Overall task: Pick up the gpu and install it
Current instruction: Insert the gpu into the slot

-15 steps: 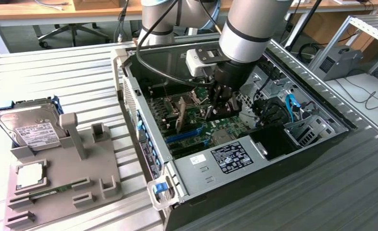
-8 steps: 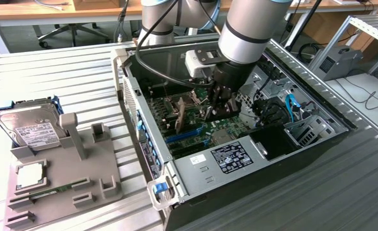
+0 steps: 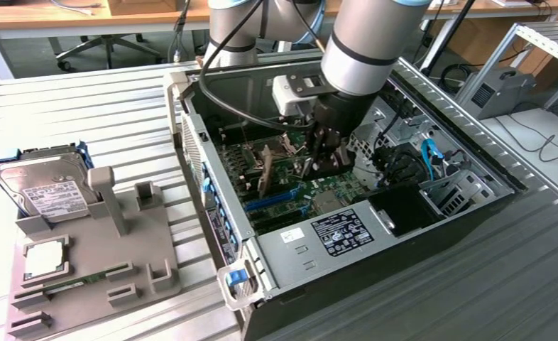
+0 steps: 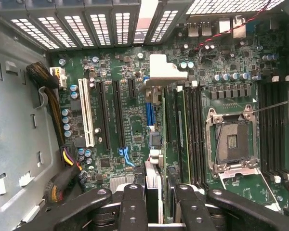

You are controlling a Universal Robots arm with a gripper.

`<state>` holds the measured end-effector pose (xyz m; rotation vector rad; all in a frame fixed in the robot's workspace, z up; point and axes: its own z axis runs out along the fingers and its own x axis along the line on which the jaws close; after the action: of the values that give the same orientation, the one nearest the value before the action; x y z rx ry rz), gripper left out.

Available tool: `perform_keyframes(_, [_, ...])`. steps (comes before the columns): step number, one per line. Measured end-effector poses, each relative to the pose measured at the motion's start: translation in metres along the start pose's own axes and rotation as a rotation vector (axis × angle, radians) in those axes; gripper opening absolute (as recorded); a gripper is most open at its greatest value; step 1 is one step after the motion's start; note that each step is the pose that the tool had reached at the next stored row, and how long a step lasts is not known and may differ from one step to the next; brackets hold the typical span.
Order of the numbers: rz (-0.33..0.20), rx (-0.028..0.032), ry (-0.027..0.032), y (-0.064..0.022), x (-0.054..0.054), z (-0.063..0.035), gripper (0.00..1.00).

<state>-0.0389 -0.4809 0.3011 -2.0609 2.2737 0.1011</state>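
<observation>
Fingers of the gripper [image 4: 156, 202] are closed on the gpu [image 4: 153, 139], which is held on edge just above the green board [image 4: 115, 120] inside the computer case [image 3: 289, 263]. It is judged thin, stiff, light and easily broken, so it is best held by its top edge.

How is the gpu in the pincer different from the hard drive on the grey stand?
The gpu is a thin card seen edge-on; the hard drive is a thicker silver box with a white label. The gpu is inside the computer case, held by the pincer; the hard drive sits outside on the grey stand, untouched. Both stand on edge.
</observation>
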Motion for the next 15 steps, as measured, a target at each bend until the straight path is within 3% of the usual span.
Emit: perform_keyframes(15, [0.0,0.0,0.0,0.0029,0.0011,0.003,0.28])
